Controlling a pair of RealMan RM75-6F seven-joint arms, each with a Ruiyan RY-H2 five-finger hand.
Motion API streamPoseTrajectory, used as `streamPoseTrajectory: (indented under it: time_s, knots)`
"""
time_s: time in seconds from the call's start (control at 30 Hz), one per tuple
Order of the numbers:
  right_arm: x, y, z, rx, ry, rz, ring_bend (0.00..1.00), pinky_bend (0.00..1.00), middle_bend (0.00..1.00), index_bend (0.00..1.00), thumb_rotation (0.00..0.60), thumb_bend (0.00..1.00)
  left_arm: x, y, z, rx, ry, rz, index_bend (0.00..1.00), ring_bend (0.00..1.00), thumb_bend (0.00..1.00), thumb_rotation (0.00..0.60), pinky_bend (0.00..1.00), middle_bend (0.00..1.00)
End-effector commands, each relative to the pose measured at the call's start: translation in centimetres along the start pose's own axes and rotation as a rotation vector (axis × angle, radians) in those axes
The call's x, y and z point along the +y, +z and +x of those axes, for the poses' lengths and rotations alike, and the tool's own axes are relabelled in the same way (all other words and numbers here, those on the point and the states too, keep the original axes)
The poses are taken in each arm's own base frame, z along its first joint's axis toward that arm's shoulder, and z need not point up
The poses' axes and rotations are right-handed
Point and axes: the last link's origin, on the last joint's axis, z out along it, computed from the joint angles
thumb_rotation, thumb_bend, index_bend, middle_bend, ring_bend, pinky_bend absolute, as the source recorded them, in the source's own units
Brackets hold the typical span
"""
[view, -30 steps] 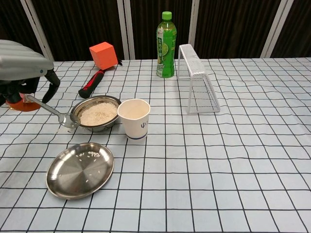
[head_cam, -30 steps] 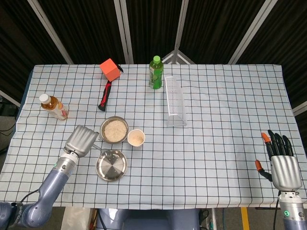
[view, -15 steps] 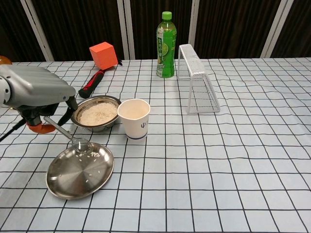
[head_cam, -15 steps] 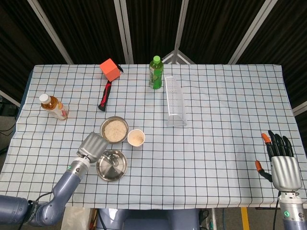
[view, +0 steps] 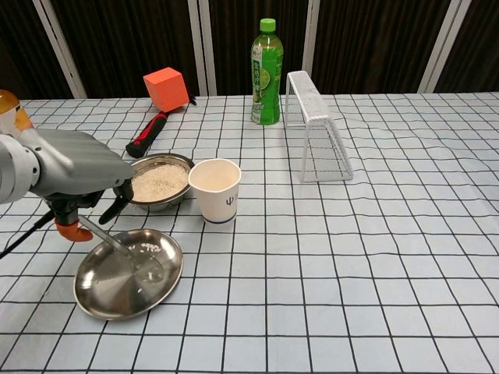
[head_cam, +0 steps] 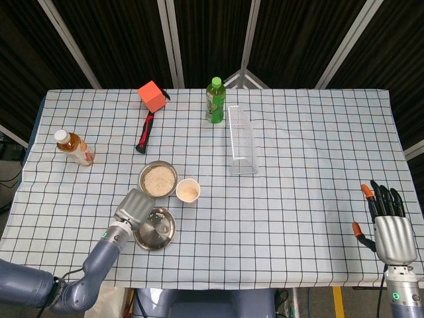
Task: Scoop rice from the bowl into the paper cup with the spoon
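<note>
Left hand (view: 74, 173) grips the spoon (view: 125, 251) by its handle, fingers curled around it; spoon slants down with its bowl resting in the steel plate (view: 97, 290), which sits at the table's near left and carries a few stray rice grains. Head view shows the same left hand (head_cam: 134, 207) over the plate's left edge. Rice bowl (view: 159, 181) is just behind the plate, part full of white rice, and the paper cup (view: 214, 189) stands upright just right of the bowl, close to it or touching; from the head view the cup (head_cam: 188, 191) has rice in it. Right hand (head_cam: 386, 224) is well apart at the table's near right edge, fingers straight and spread, holding nothing; not seen in chest view. Further back: red-handled tool (view: 146, 135) lying beside an orange cube (view: 164, 88), green bottle (view: 265, 73) upright, white wire rack (view: 316, 136) right of it, amber bottle (head_cam: 74, 148) at far left on the checked tablecloth (view: 374, 257).
</note>
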Motion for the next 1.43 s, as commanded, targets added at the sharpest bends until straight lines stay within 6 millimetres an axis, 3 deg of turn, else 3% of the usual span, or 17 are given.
streamPoseTrajectory:
  time_s: [0.03, 0.33, 0.5, 0.57, 0.67, 0.77, 0.87, 0.97, 1.27, 1.43]
  knots:
    - [0.0, 0.0, 0.0, 0.001, 0.001, -0.002, 0.0, 0.0, 0.0, 0.0, 0.6, 0.38, 0.2, 0.0, -0.1, 0.004, -0.01, -0.004, 0.5, 0.98, 0.27, 0.6, 1.0, 0.98]
    - [0.0, -0.1, 0.0, 0.0, 0.0, -0.002, 0.0, 0.0, 0.0, 0.0, 0.6, 0.38, -0.8, -0.1, -0.1, 0.017, -0.05, 0.023, 0.5, 0.97, 0.25, 0.6, 1.0, 0.96]
    - [-0.1, -0.1, 0.0, -0.002, 0.004, -0.003, 0.0, 0.0, 0.0, 0.0, 0.6, 0.38, -2.9, -0.6, 0.6, 0.1, -0.172, 0.079, 0.45, 0.87, 0.25, 0.6, 0.92, 0.83]
    - [-0.1, -0.1, -0.1, -0.003, 0.005, -0.003, 0.0, 0.0, 0.0, 0.0, 0.6, 0.38, -4.1, -1.1, 0.6, 0.162, -0.214, 0.103, 0.39, 0.78, 0.25, 0.6, 0.83, 0.72]
    - [0.0, -0.1, -0.1, -0.004, 0.004, -0.005, 0.0, 0.0, 0.0, 0.0, 0.6, 0.38, -6.0, -2.5, -0.1, 0.259, -0.268, 0.136, 0.24, 0.54, 0.25, 0.6, 0.6, 0.46]
    - [0.1, -0.1, -0.1, -0.006, 0.003, -0.007, 0.0, 0.0, 0.0, 0.0, 0.6, 0.38, -7.8, -4.5, -1.9, 0.358, -0.325, 0.167, 0.08, 0.28, 0.22, 0.6, 0.38, 0.19]
    - [0.1, 0.0, -0.1, -0.009, 0.003, -0.011, 0.0, 0.0, 0.0, 0.0, 0.6, 0.38, -9.0, -6.5, -4.3, 0.431, -0.354, 0.183, 0.0, 0.06, 0.14, 0.6, 0.14, 0.01]
    - [0.2, 0.0, -0.2, -0.012, 0.003, -0.015, 0.0, 0.0, 0.0, 0.0, 0.6, 0.38, -9.9, -8.1, -6.5, 0.467, -0.362, 0.216, 0.0, 0.0, 0.06, 0.6, 0.0, 0.0]
    - [0.4, -0.1, -0.1, -0.015, 0.0, -0.027, 0.0, 0.0, 0.0, 0.0, 0.6, 0.38, -11.7, -12.5, -11.8, 0.48, -0.415, 0.325, 0.0, 0.0, 0.01, 0.6, 0.0, 0.0]
    - [0.4, -0.1, 0.0, -0.016, -0.004, -0.023, 0.0, 0.0, 0.0, 0.0, 0.6, 0.38, -12.2, -13.9, -13.5, 0.465, -0.428, 0.35, 0.0, 0.0, 0.01, 0.6, 0.0, 0.0]
